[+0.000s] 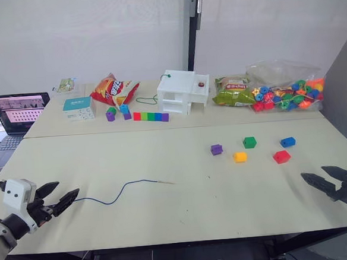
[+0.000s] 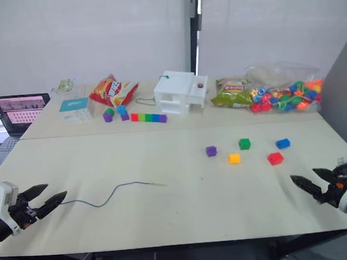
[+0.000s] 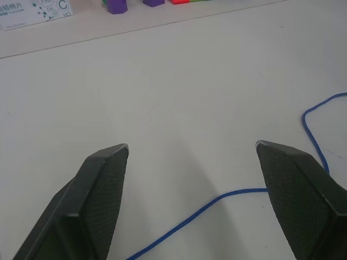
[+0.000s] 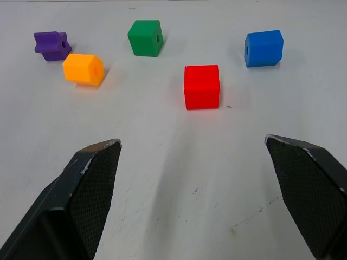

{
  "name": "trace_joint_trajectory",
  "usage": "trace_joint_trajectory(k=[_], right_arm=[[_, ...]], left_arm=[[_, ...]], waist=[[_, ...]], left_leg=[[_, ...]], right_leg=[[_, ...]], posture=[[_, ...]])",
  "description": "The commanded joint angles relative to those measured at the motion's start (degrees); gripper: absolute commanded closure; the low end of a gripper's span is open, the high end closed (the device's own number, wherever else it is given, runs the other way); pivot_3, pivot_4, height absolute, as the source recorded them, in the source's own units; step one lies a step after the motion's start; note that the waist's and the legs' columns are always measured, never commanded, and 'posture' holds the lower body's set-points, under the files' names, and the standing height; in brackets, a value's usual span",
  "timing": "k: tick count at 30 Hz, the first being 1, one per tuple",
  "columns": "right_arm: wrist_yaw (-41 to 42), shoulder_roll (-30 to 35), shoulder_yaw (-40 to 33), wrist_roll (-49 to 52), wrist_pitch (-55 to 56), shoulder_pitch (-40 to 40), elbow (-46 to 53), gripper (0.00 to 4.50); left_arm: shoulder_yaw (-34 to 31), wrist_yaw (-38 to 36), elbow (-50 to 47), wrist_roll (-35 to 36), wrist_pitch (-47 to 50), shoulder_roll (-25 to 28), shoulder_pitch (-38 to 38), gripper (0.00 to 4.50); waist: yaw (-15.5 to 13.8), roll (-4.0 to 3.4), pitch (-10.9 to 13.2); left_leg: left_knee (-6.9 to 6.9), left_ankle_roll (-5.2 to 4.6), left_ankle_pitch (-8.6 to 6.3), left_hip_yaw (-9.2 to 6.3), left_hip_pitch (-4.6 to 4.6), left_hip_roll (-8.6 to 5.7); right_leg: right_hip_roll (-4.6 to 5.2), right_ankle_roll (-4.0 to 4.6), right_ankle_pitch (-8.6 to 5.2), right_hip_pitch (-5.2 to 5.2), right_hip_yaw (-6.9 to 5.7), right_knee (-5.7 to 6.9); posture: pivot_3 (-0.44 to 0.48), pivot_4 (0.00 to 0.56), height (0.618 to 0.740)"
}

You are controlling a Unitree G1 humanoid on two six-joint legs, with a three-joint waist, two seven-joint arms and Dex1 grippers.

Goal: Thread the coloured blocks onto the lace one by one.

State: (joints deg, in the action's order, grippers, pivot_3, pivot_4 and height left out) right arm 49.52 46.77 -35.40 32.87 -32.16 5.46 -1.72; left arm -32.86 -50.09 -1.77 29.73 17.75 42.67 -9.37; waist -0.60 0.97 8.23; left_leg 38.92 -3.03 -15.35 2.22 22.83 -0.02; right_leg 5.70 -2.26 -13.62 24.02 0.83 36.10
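- We see the lace (image 1: 123,192) only in part: its near end runs between the fingers of the left hand (image 1: 54,199) and is cut off at the edge of the left wrist view, so we cannot tell whether it has a knot.
- The lace's pale tip (image 1: 165,182) is thin and hard to make out; it lies well ahead of the left hand.
- The left hand is spread, 2 fingers wide apart, pinching nothing.
- The right hand (image 1: 321,178) is spread too and empty, low over the bench (image 1: 185,212).
- We count 5 coloured blocks ahead of the right hand: 1 red (image 4: 201,86) nearest it, then 1 yellow-orange (image 4: 83,69), 1 blue (image 4: 263,48), 1 green (image 4: 145,37) and 1 purple (image 4: 52,45), all apart from each other.
- 1 lace, 5 blocks, none threaded yet.
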Motion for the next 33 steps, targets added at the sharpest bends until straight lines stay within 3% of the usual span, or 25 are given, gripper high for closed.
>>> trace_joint_trajectory(k=[1,10,13,16,23,29,33], right_arm=[[0.14,0.47,-1.48,1.16,0.30,-0.27,1.64,0.00],[0.21,0.07,3.41,6.26,-5.48,-4.07,11.93,0.00],[1.62,1.09,8.24,9.53,-9.65,-6.69,18.05,0.00],[2.11,2.30,10.43,12.04,-13.21,-8.23,21.31,0.00],[1.51,3.56,13.18,16.79,-18.04,-8.39,29.25,0.00],[-1.04,2.54,10.81,18.38,-18.82,-4.45,33.43,0.00],[-2.59,2.42,9.68,19.80,-18.77,-2.76,35.30,0.00]], left_arm=[[-0.79,0.35,-1.24,-0.02,0.03,1.29,0.53,0.55],[9.34,-3.98,-4.03,1.41,4.09,1.67,9.44,0.55],[19.90,-9.29,-4.23,-1.11,3.55,1.16,17.31,0.55],[26.52,-13.76,-0.23,-3.10,2.05,0.40,24.29,0.55],[42.70,-28.20,23.22,-14.98,-12.92,-4.87,42.87,0.55],[47.61,-34.56,46.43,-21.99,-26.73,-11.65,53.81,0.55],[48.14,-35.27,56.49,-25.80,-33.76,-13.13,57.25,0.55]], waist=[[0.00,0.00,0.00],[-0.05,0.00,0.00],[-0.29,0.00,0.00],[-0.23,0.00,0.00],[-0.29,0.02,0.01],[-0.33,0.07,0.04],[-0.20,0.09,0.04]], left_leg=[[0.00,0.00,0.00,0.00,0.00,0.00],[0.02,0.00,0.00,0.00,0.00,-0.01],[0.02,0.00,0.00,0.00,0.02,-0.04],[0.11,0.02,0.03,-0.01,0.07,-0.07],[0.21,-0.06,0.00,-0.01,0.18,-0.14],[0.65,-0.27,-0.12,-0.07,0.46,-0.13],[0.97,-0.40,-0.20,-0.13,0.61,-0.14]], right_leg=[[0.00,0.00,0.00,0.00,0.00,0.00],[-0.04,-0.01,0.01,-0.01,0.00,0.03],[-0.07,-0.01,0.01,0.00,-0.03,0.08],[-0.21,-0.04,0.04,-0.01,-0.03,0.07],[-0.44,-0.05,0.03,0.02,-0.07,0.01],[-0.50,-0.11,0.05,0.07,-0.14,0.03],[-0.47,-0.25,0.13,0.04,-0.15,0.04]], posture=[[0.000,0.150,0.740],[0.000,0.150,0.740],[0.000,0.150,0.740],[0.000,0.150,0.740],[0.000,0.150,0.740],[0.000,0.150,0.740],[0.000,0.150,0.740]])
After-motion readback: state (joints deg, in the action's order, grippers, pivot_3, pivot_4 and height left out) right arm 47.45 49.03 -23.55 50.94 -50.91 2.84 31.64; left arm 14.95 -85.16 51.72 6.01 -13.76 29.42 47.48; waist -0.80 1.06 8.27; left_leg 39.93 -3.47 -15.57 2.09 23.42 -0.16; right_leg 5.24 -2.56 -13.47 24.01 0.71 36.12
